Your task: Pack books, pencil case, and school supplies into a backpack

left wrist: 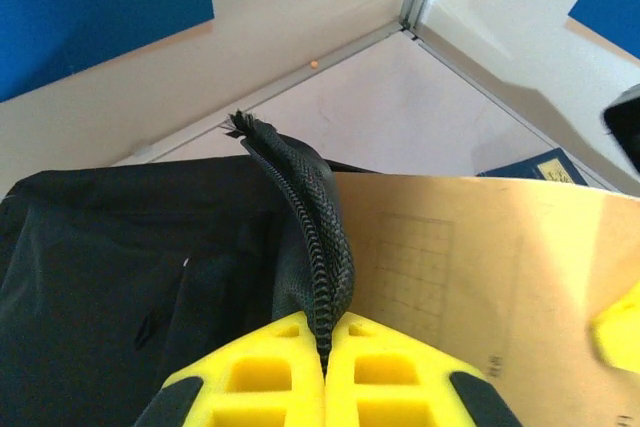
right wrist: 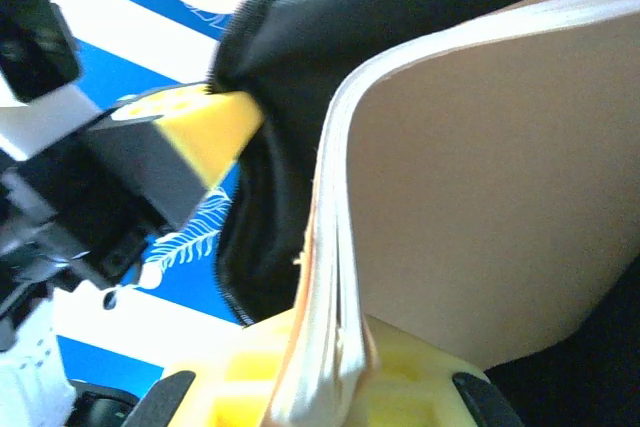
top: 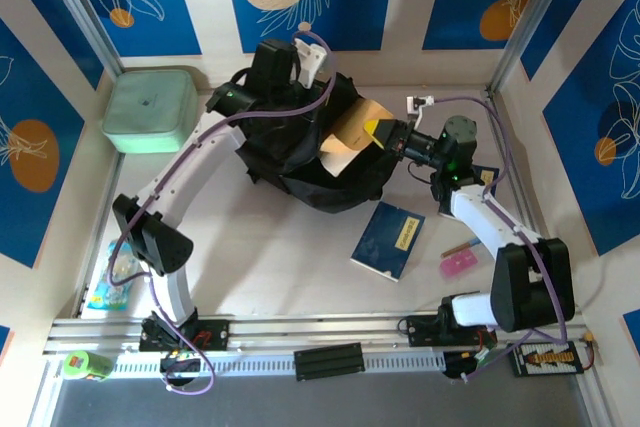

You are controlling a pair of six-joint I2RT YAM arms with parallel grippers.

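Observation:
The black backpack (top: 300, 162) lies at the table's middle, its mouth facing right. My left gripper (top: 312, 82) (left wrist: 325, 347) is shut on the zipper edge (left wrist: 315, 237) and holds it up. My right gripper (top: 383, 132) (right wrist: 340, 367) is shut on a book (top: 350, 127) (right wrist: 480, 197), which shows a tan cover and white pages. The far end of this book sits in the backpack's opening (left wrist: 120, 267). A second, dark blue book (top: 388, 239) (left wrist: 545, 167) with a yellow label lies flat on the table to the right.
A pink eraser (top: 458, 264) and a pencil (top: 460, 247) lie by the right arm. A mint-green box (top: 150, 109) stands at the back left. A pale patterned pouch (top: 108, 287), possibly the pencil case, lies at the left edge. Walls close in on three sides.

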